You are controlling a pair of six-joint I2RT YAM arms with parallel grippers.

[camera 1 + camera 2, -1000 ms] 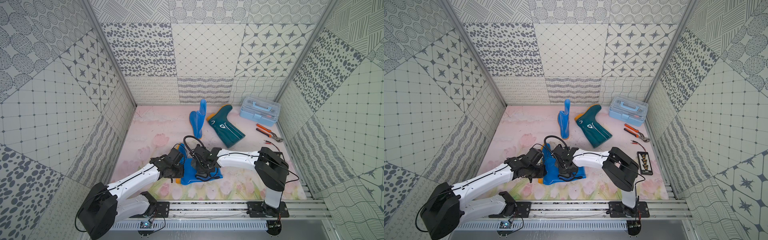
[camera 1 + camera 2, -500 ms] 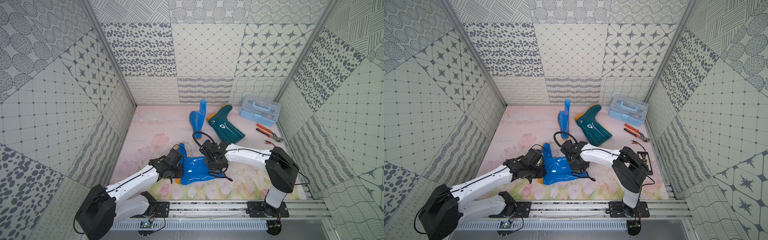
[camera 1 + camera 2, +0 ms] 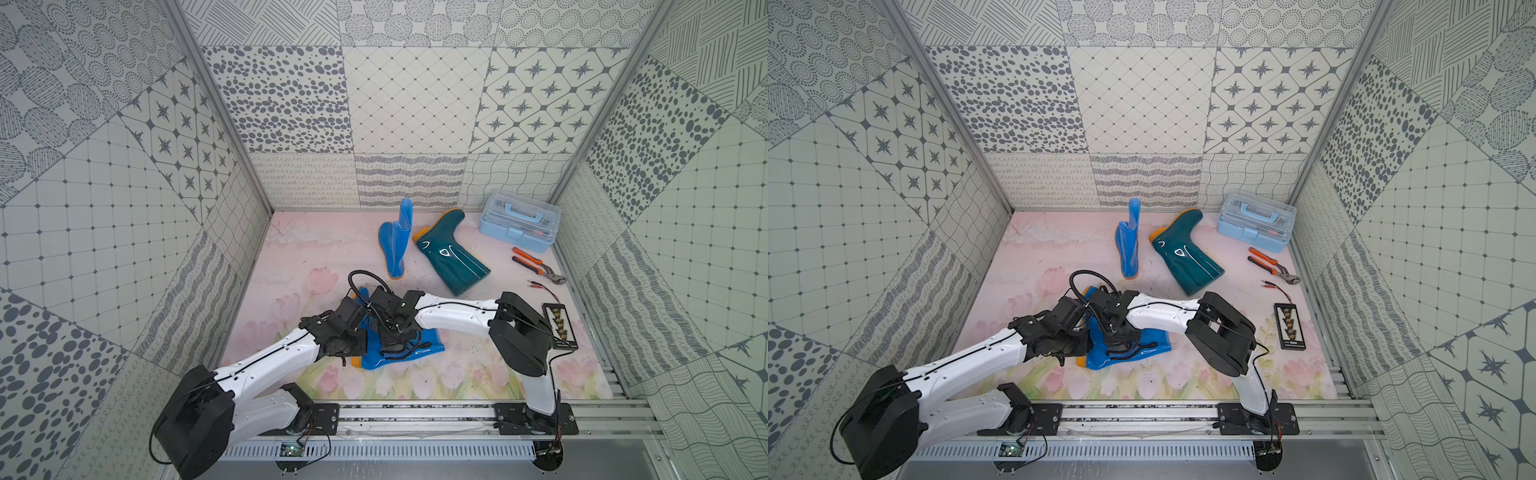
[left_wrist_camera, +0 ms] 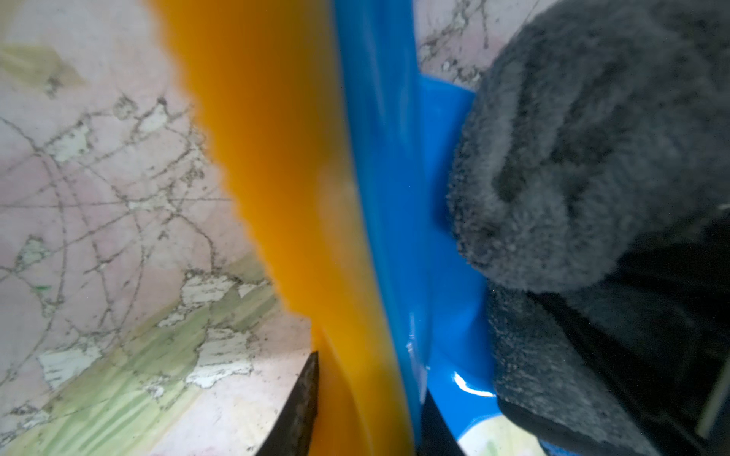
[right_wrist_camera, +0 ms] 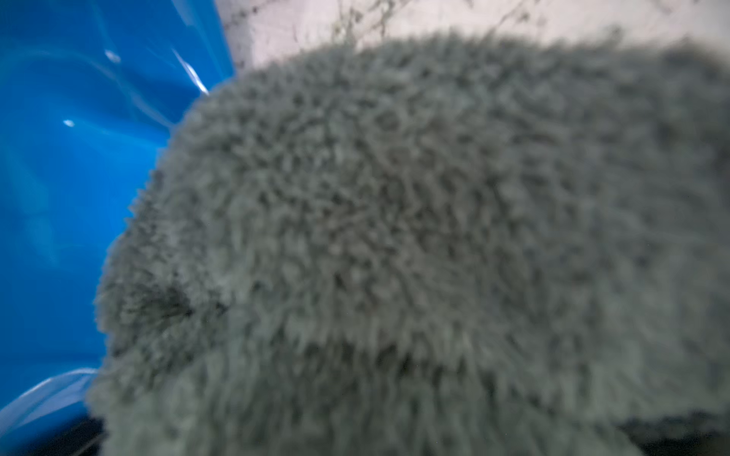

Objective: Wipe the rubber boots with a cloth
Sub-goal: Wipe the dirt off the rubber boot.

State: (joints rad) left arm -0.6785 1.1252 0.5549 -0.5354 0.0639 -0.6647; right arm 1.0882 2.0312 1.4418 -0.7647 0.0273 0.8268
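1. The glossy bright blue rubber boot with an orange sole [image 3: 430, 345] lies on its side on the pink flower-printed surface [image 3: 457, 374], near the front edge and between the two arms.
2. The left gripper [image 4: 369, 379] is clamped on this boot at the sole. One dark finger [image 4: 300, 406] presses the toothed orange rim, and the other finger stands on the smooth blue side.
3. The right gripper [image 3: 1119, 328] is closed and holds the fluffy dark grey microfibre cloth [image 5: 395, 237]. The cloth is bunched into a round lump against the blue shaft, and its pile hides the gripper's fingers.
4. Only the top views show the thin black loop [image 3: 1150, 345] of the cloth, which is lying on the boot.
5. Only the top views show the second bright blue boot [image 3: 1128, 245] further back. Just beside it is the dark teal-green boot [image 3: 1185, 257], which lies on its side.
6. The top views also show the pale blue plastic toolbox with a clear lid [image 3: 517, 226], the orange-handled pliers [image 3: 536, 266] and the flat black board [image 3: 559, 326], all at the right side.
7. The left wrist view shows close up that the print of the surface is cracked and worn.
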